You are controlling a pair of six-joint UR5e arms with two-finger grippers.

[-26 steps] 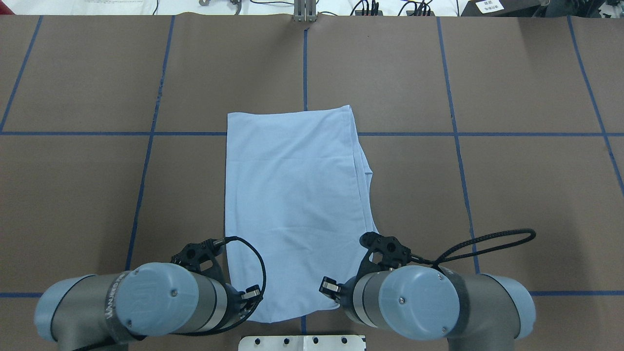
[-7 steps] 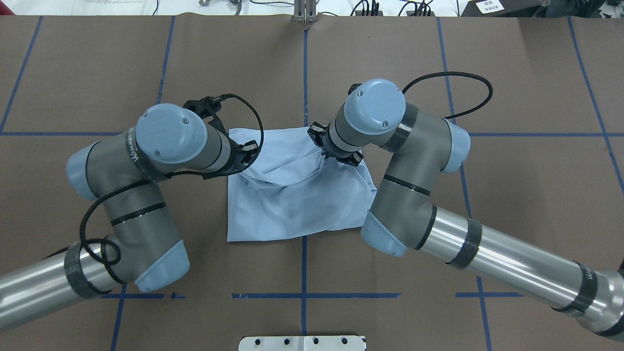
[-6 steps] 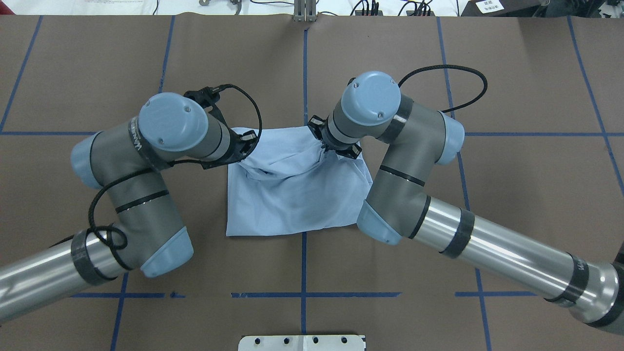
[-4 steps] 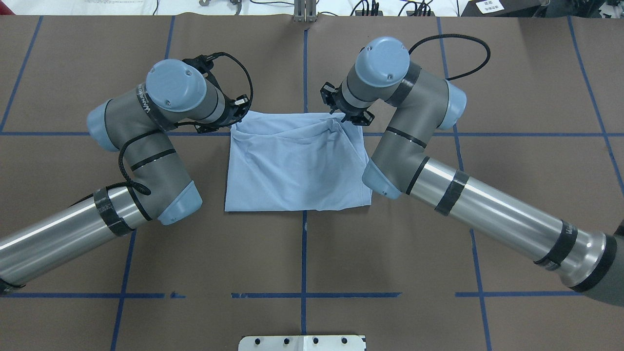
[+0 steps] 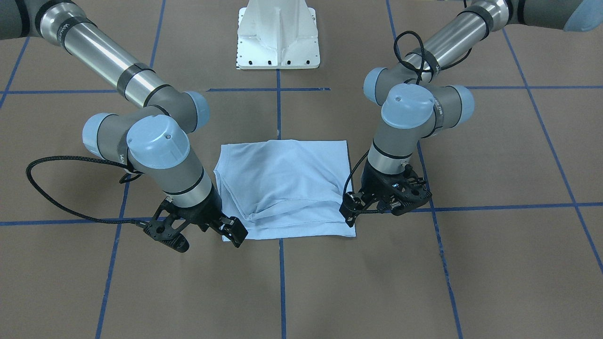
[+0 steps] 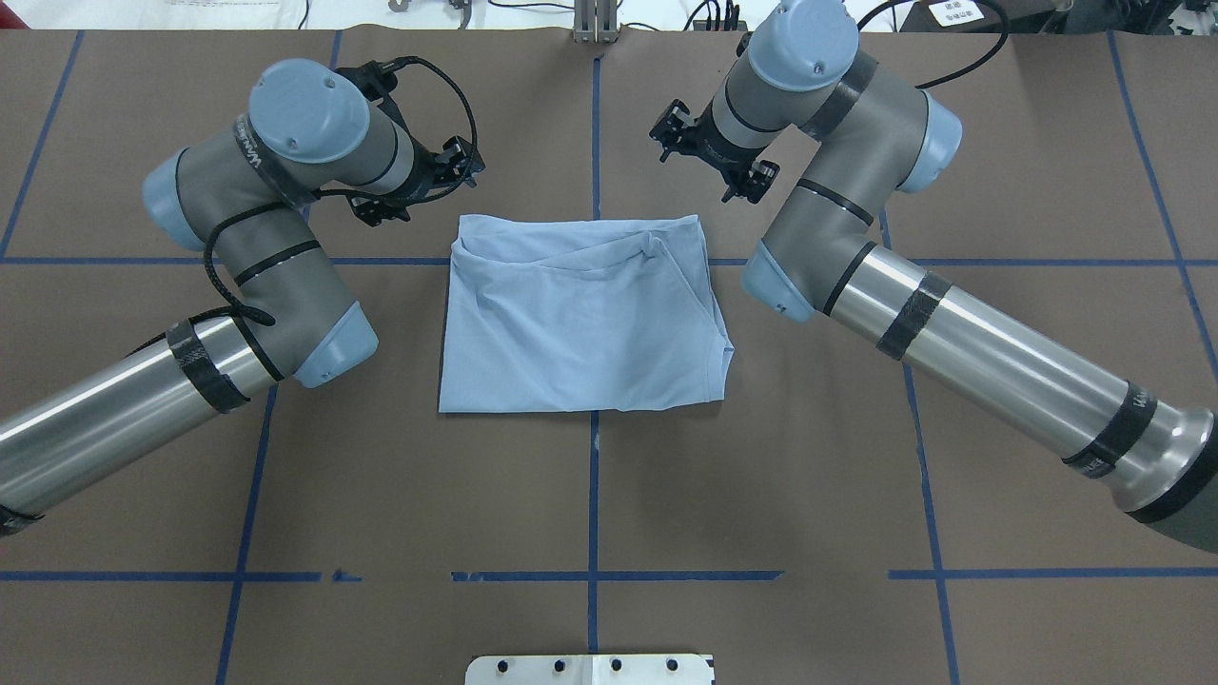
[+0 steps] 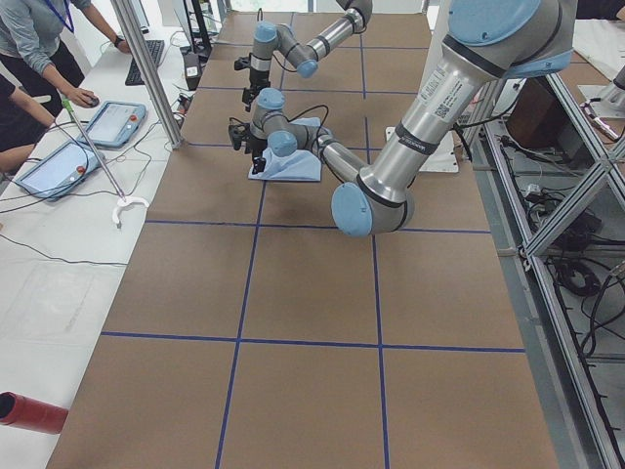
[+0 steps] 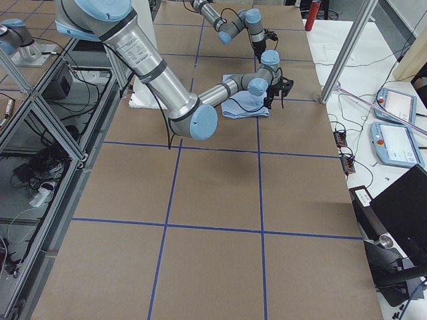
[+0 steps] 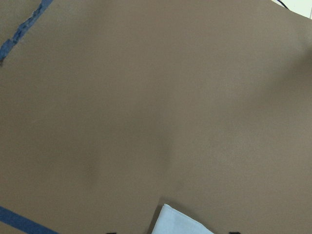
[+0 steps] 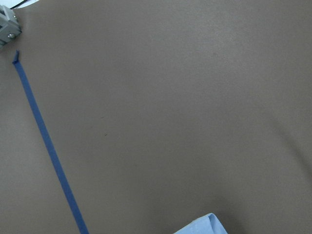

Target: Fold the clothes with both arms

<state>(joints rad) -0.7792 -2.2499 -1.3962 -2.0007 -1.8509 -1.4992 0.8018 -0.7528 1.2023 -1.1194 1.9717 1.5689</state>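
- T-shirt [image 6: 580, 323]: lies flat on the worktop [image 6: 952, 428], straight out from the white pedestal base [image 6: 590, 668] and well apart from it. A few seconds ago it stretched almost to the base. Its near half has since been carried over the far half, so it now reaches only about half as far toward the base.
- Top layer: loose creases run along the edge farthest from the base, with a small bunch [image 6: 652, 249] toward the robot's right. On that same side a lower layer peeks out at the corner nearer the base.
- Left gripper [image 6: 419, 183]: a moment ago at the shirt's corner farthest from the base, it now hangs clear beyond that corner and holds nothing. Its wrist view shows the corner between two dark tips set well apart, so its fingers read as spread.
- Right gripper [image 6: 712, 152]: likewise lifted off and moved farther from the base than the shirt, with no cloth in it. Its fingers are spread.
- Reading: the crosswise fold appears laid and released. Smoothing or a further fold may remain.
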